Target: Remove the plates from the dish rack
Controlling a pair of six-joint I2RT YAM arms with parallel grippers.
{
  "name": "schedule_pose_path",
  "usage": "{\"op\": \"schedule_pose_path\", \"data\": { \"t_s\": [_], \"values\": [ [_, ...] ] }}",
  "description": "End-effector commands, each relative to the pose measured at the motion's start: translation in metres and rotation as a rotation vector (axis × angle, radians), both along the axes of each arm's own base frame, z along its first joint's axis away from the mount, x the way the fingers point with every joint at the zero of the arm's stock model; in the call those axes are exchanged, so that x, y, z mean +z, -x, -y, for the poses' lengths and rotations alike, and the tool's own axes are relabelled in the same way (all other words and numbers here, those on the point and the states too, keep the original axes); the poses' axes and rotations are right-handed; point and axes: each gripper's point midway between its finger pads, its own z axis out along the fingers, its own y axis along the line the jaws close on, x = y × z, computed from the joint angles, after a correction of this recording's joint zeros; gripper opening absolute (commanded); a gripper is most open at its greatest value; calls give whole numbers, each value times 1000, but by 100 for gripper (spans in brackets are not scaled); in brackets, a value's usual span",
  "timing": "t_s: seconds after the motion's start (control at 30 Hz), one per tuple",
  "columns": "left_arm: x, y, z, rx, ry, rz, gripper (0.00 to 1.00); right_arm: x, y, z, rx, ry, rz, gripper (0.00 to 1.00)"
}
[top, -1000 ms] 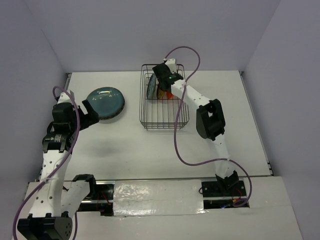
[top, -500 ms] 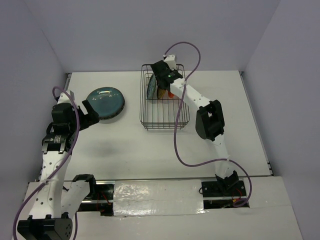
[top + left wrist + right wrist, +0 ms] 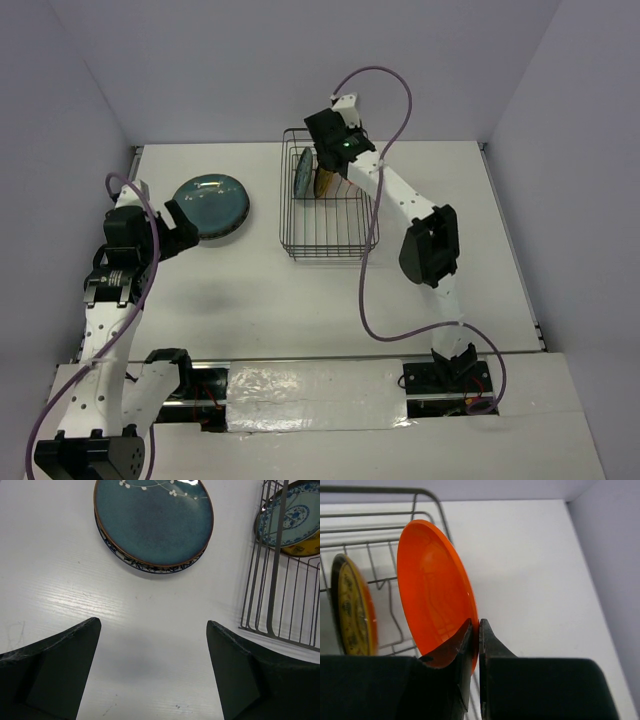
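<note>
The dark wire dish rack (image 3: 330, 215) stands at the back centre. My right gripper (image 3: 476, 630) is shut on the rim of the small plain orange plate (image 3: 432, 590) and holds it upright above the rack's far end; in the top view the gripper (image 3: 328, 150) hides that plate. The orange-rimmed patterned plate (image 3: 352, 612) and the white-and-blue floral plate (image 3: 290, 517) stand in the rack. The dark teal plate (image 3: 152, 520) lies on the table on top of another plate with a patterned rim (image 3: 150, 569). My left gripper (image 3: 152, 630) is open and empty, just short of that stack.
The rack's wire side (image 3: 272, 580) stands right of the plate stack. White walls close the table at the back and sides. A purple cable loops above the right arm (image 3: 385, 80).
My right gripper has risen and moved back over the rack's far end with the orange plate in it. The left arm has not moved.
</note>
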Motion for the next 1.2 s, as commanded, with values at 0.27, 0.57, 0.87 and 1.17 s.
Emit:
{"op": "schedule_pose_path", "data": {
  "t_s": [0.27, 0.57, 0.87, 1.17],
  "values": [
    [80, -5, 111, -621, 280, 262, 100, 155, 100, 6, 227, -140, 190, 0],
    [92, -1, 151, -851, 431, 236, 100, 161, 222, -137, 1197, -781, 48, 0],
    [61, -2, 159, -841, 425, 150, 92, 160, 249, -169, 1354, -962, 2, 0],
    [67, -27, 134, -594, 409, 174, 0, 117, 231, -178, 1268, -999, -68, 61]
  ]
}}
